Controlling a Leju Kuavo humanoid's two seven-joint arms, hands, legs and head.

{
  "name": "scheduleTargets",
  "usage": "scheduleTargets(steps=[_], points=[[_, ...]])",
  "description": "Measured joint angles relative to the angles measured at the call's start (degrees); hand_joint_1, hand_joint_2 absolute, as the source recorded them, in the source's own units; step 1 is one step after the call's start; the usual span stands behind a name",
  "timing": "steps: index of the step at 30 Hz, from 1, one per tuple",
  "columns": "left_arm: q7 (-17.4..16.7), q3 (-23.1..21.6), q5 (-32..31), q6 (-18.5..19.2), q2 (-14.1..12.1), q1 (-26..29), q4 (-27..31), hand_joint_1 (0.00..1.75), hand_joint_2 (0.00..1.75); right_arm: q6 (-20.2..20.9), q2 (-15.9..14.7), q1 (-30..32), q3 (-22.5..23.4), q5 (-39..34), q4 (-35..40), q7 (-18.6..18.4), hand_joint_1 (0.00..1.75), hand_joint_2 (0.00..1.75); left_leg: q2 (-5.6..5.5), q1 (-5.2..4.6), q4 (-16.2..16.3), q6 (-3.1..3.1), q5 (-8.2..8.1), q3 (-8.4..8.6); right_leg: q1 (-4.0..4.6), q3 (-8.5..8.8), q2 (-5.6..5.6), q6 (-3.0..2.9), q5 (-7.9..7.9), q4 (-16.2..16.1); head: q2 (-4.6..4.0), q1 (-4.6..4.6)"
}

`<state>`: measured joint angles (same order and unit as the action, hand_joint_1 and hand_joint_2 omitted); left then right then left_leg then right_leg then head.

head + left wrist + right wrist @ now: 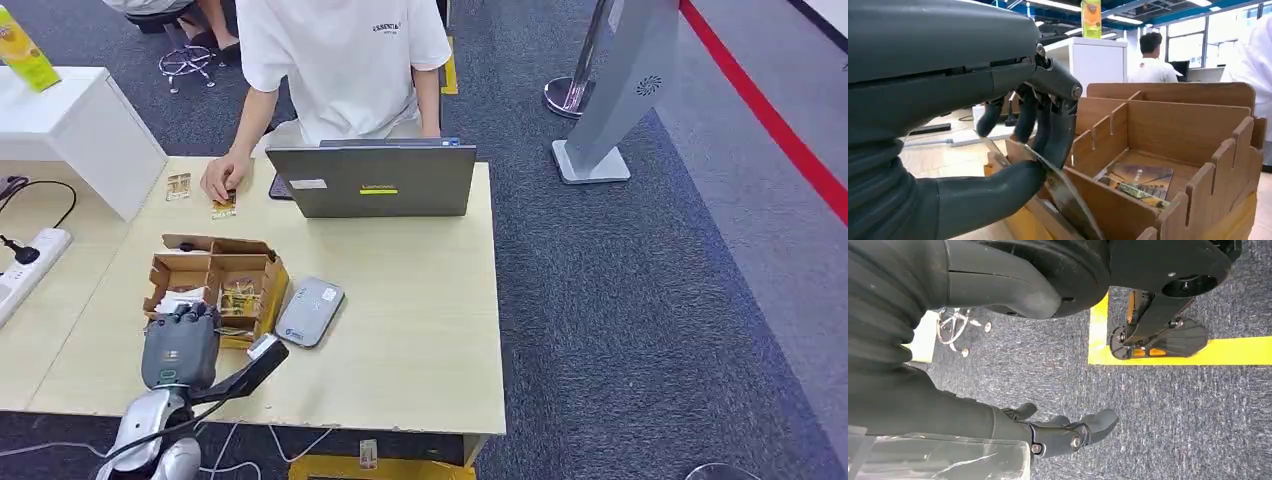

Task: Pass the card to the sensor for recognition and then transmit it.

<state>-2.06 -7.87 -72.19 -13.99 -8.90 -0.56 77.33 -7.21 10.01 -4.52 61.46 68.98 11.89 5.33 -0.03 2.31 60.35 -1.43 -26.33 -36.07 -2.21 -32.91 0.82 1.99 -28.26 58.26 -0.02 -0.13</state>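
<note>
A divided cardboard box [262, 262] stands on the wooden table left of the grey card sensor [310, 312]. My left hand [180, 345] is over the box's near-left compartment. In the left wrist view the thumb and the dark fingers [1043, 130] pinch a thin glossy card [1068, 200], seen edge-on and tilted at the compartment's wall. More cards [1140, 182] lie flat in the neighbouring compartment. My right hand [1068, 432] hangs over the carpet, fingers loosely spread, holding nothing.
A person in a white shirt [340, 60] sits behind an open laptop [370, 180], one hand [222, 180] on a card at the table's far side, beside another card [178, 186]. A power strip [30, 262] lies at the left. A white cabinet [70, 125] stands behind.
</note>
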Motion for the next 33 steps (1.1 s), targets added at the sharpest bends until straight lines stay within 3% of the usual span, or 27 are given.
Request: scheduleTargets(steps=[10,15,25,33], points=[[0.2,0.0,0.6,0.1,-0.1,0.6,0.6,1.75,1.75,0.0,0.0,0.0,0.0,0.0,0.0,0.4,0.0,1.75,0.0,0.0,0.0,0.0,0.0,0.0,0.0,0.01,0.0,0.0,0.0,0.0,0.0,0.0],[1.7,0.0,1.4,-1.9,-0.1,1.6,2.0,1.75,1.75,-0.3,0.0,0.0,0.0,-0.1,0.0,0.5,0.0,1.75,0.0,0.0,0.0,0.0,0.0,0.0,0.0,-0.01,0.0,0.0,0.0,0.0,0.0,0.0],[2.4,-3.2,2.1,-0.7,-2.1,4.5,20.0,1.75,1.75,-1.0,0.0,0.1,0.5,-1.7,0.0,0.9,0.0,1.75,-0.01,0.0,0.0,-0.01,-0.01,-0.01,0.0,-0.02,-0.01,0.02,-0.02,0.0,0.0,0.02],[2.1,-4.8,2.3,-0.7,-3.3,5.3,24.7,1.75,1.75,-1.0,0.0,0.1,0.5,-1.7,0.0,1.0,0.0,1.75,-0.01,0.0,0.0,0.0,-0.01,-0.01,0.0,-0.01,-0.01,0.02,-0.01,0.0,0.0,0.0]])
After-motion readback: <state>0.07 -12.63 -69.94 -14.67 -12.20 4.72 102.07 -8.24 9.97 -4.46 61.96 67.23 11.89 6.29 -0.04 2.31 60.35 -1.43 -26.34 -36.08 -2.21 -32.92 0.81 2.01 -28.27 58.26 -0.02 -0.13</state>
